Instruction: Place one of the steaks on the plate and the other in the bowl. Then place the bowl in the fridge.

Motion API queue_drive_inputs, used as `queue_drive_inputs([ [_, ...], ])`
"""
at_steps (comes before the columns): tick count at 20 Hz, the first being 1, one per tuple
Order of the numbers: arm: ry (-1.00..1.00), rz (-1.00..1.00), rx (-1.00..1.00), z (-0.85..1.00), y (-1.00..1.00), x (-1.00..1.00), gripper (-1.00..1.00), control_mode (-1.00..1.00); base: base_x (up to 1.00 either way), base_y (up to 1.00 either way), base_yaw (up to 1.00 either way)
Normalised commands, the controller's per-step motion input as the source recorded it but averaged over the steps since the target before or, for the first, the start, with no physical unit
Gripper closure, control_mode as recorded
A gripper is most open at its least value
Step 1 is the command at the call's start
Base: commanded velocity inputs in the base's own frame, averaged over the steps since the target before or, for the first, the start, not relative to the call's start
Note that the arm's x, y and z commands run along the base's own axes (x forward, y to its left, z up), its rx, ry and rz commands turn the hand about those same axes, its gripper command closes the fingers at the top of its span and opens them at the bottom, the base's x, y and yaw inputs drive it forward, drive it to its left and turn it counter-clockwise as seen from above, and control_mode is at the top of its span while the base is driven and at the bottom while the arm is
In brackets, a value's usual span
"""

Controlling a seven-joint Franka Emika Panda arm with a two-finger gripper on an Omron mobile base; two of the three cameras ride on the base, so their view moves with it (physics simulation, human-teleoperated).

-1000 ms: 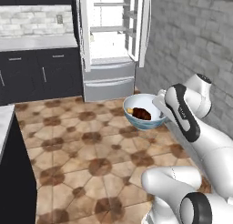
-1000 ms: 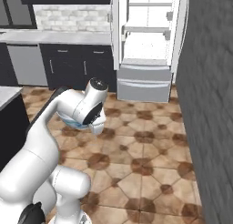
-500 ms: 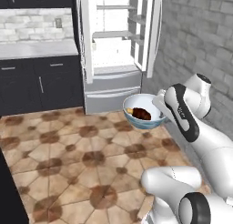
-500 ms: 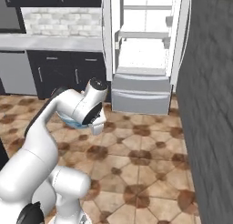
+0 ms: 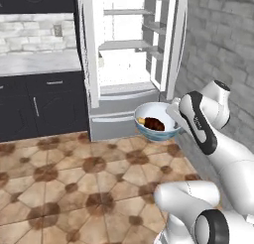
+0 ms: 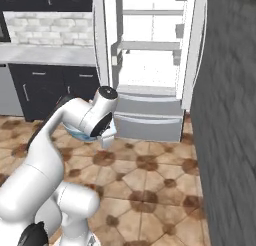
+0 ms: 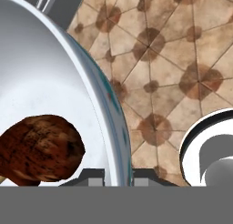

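My gripper [image 5: 173, 112] is shut on the right rim of the pale bowl [image 5: 157, 124] and holds it level above the floor, just in front of the fridge [image 5: 124, 59]. One dark brown chicken drumstick [image 5: 154, 123] lies inside the bowl. In the hand view the bowl's rim [image 7: 107, 100] runs between the fingertips [image 7: 94, 175], with the drumstick [image 7: 41, 148] at lower left. From the right base view the arm covers most of the bowl [image 6: 79, 135]. Both fridge [image 6: 150, 65] doors stand open, showing white shelves and two lower drawers. The plate is out of view.
Dark lower cabinets under a grey counter [image 5: 39, 64] run along the left of the fridge. A grey brick wall [image 5: 218, 44] closes the right side. The open right fridge door [image 5: 89, 54] stands near the bowl. Brown tiled floor [image 5: 74, 188] lies below.
The whole scene has shifted and the fridge has grown larger and closer, so the base has driven toward it. The bowl with the drumstick has stayed in the shut gripper.
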Motion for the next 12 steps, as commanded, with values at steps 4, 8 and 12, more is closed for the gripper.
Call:
queue_drive_inputs([
  [4,0.0,0.0,0.0,0.0,0.0,0.0,1.0,1.0,1.0,-0.39,0.0],
  [8,0.0,0.0,0.0,0.0,0.0,0.0,1.0,1.0,1.0,-0.25,0.0],
  [12,0.0,0.0,0.0,0.0,0.0,0.0,1.0,1.0,1.0,-0.07,0.0],
])
